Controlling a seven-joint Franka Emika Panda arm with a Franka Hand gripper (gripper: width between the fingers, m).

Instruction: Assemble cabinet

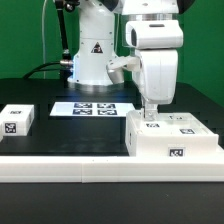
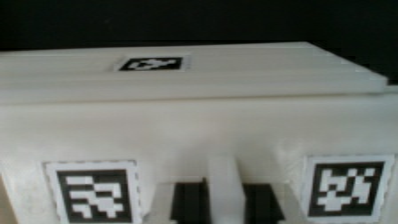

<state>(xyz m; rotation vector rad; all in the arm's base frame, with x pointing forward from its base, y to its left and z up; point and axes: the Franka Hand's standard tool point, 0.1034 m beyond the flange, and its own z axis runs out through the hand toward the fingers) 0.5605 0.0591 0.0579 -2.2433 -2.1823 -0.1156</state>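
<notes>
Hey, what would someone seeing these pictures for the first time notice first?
The shut white fingers reach straight down to the top of the tagged white cabinet body at the exterior view's right. A small tagged panel lies apart at that view's left, and the marker board lies flat on the black table between them, farther back.

The arm (image 1: 155, 45) is running out past the exterior view's top edge, and it is clear of the marker board's (image 1: 93, 107) end toward the exterior view's right. The gripper (image 1: 150, 114) is meeting the cabinet (image 1: 172, 138) top, too small there to show whether it is pinching anything. The small white panel (image 1: 17, 121) is lying on the table (image 1: 60, 135) at the exterior view's left edge, its tag too small to read. In the wrist view the cabinet (image 2: 196, 110) is showing blurred and overflowing the picture, whose edge is clipping two tags (image 2: 98, 190).
</notes>
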